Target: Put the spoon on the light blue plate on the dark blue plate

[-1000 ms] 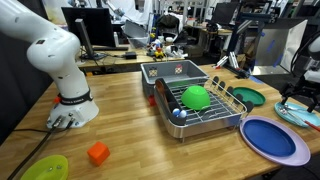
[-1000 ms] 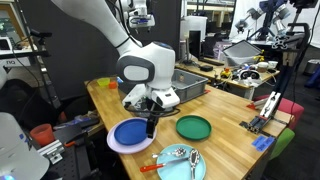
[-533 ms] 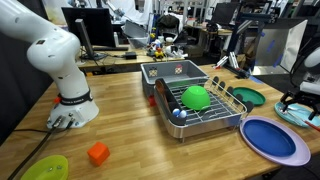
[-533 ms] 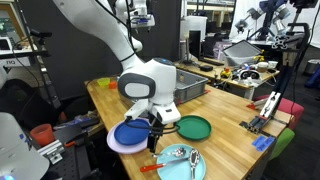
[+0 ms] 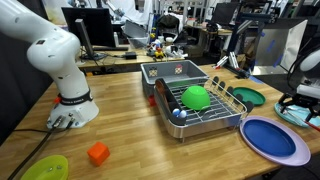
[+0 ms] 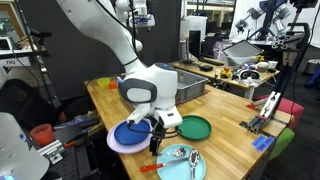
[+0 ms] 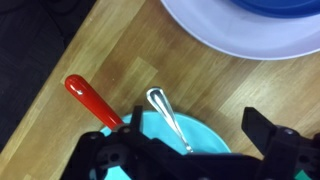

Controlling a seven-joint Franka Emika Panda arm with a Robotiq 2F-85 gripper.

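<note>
The spoon point(image 7: 168, 113) lies on the light blue plate point(image 7: 205, 133), its handle reaching over the rim onto the wood. My gripper point(image 7: 190, 152) hangs open just above this plate, with the spoon's handle between the fingers and nothing held. The dark blue plate point(image 7: 255, 28) lies close beside it at the top of the wrist view. In an exterior view my gripper point(image 6: 155, 141) points down between the dark blue plate point(image 6: 128, 135) and the light blue plate point(image 6: 182, 163). The dark blue plate point(image 5: 272, 138) also shows in an exterior view.
A red-handled utensil point(image 7: 92, 99) leans on the light blue plate's rim. A dark green plate point(image 6: 193, 127) lies nearby. A dish rack with a green bowl point(image 5: 195, 97), an orange block point(image 5: 97, 153) and a yellow-green plate point(image 5: 45, 167) are on the table. The table edge is close.
The arm has lowered toward the light blue plate. The gripper stays open. The spoon has not moved.
</note>
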